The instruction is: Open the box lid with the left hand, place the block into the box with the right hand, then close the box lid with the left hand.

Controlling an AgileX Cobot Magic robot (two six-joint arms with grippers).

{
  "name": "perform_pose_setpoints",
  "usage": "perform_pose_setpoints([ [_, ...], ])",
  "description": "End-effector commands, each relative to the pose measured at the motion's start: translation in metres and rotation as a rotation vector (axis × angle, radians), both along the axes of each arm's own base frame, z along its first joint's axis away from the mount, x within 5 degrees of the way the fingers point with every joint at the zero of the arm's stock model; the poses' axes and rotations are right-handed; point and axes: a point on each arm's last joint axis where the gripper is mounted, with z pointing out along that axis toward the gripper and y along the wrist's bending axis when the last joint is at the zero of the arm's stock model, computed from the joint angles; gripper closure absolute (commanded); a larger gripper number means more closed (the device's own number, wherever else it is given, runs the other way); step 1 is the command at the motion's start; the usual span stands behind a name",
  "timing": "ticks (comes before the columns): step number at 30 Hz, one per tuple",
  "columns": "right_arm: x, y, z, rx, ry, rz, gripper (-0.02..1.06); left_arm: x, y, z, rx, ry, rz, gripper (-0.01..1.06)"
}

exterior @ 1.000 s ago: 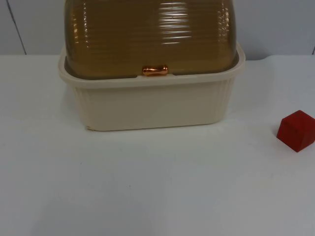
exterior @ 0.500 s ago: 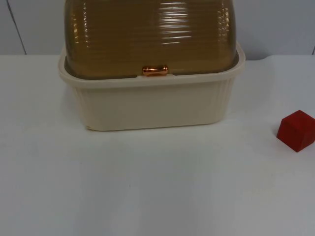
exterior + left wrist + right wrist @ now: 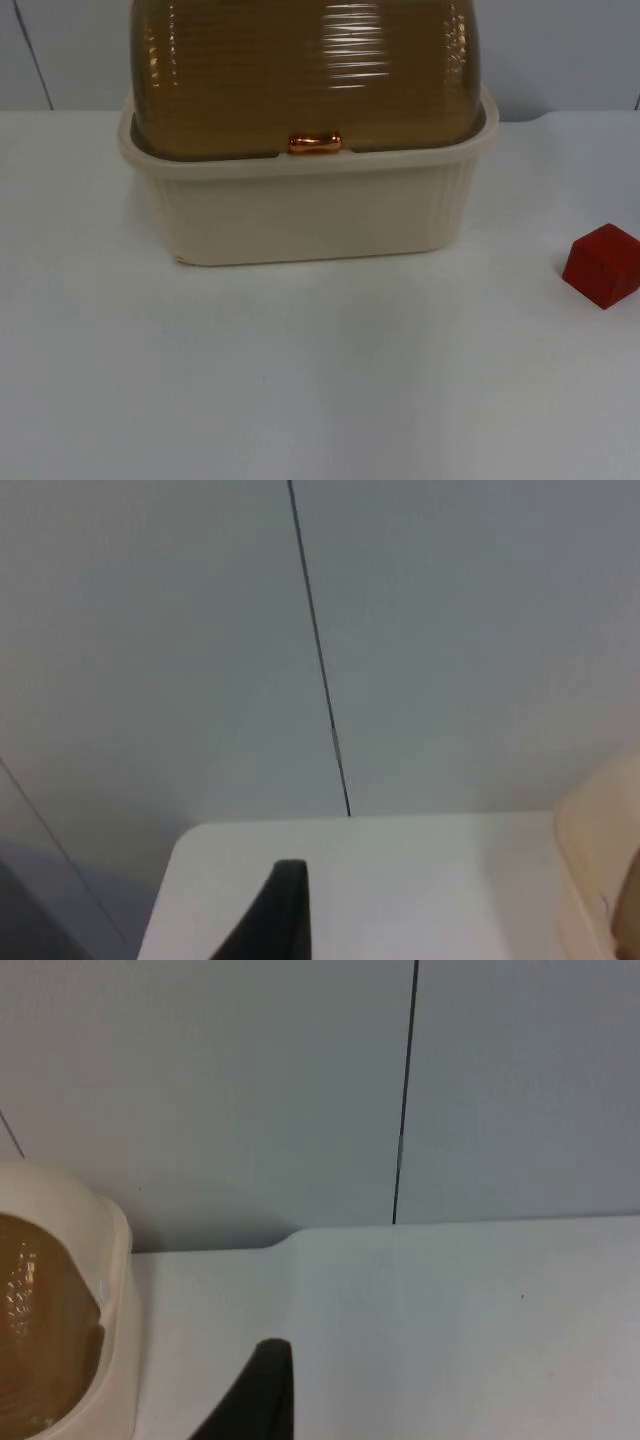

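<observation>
A cream ribbed box (image 3: 300, 215) stands at the back middle of the table in the top view. Its brown see-through domed lid (image 3: 305, 70) is down, with a copper handle (image 3: 315, 143) at the front rim. A red block (image 3: 603, 264) lies on the table to the right of the box, well apart from it. My left gripper (image 3: 285, 910) waits over the table's far left corner, the box's cream wall (image 3: 590, 870) off to its side. My right gripper (image 3: 262, 1390) waits well short of the back wall, with the box rim (image 3: 110, 1290) and the brown lid (image 3: 40, 1310) ahead to its left.
The white table (image 3: 320, 380) stretches in front of the box. The grey partition wall (image 3: 560, 50) closes the table behind the box, with a dark seam (image 3: 320, 650) down it.
</observation>
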Motion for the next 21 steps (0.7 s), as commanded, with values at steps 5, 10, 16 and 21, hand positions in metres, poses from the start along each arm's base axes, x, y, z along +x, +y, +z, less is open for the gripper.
perform_pose_setpoints([
  [5,0.009,0.001,0.007,0.015,-0.043,0.008,0.00,0.043,0.001,-0.027,0.003,0.088,-0.004,0.00],
  [10,0.008,0.001,0.008,0.005,-0.053,0.012,0.00,0.063,-0.023,-0.046,0.069,0.167,-0.122,0.00],
  [16,0.009,0.001,0.009,0.005,-0.073,0.013,0.00,0.057,-0.095,-0.055,0.341,0.180,-0.485,0.00],
  [21,0.009,0.001,0.010,-0.002,-0.079,0.017,0.00,0.036,-0.150,-0.059,0.619,0.123,-0.760,0.00],
])
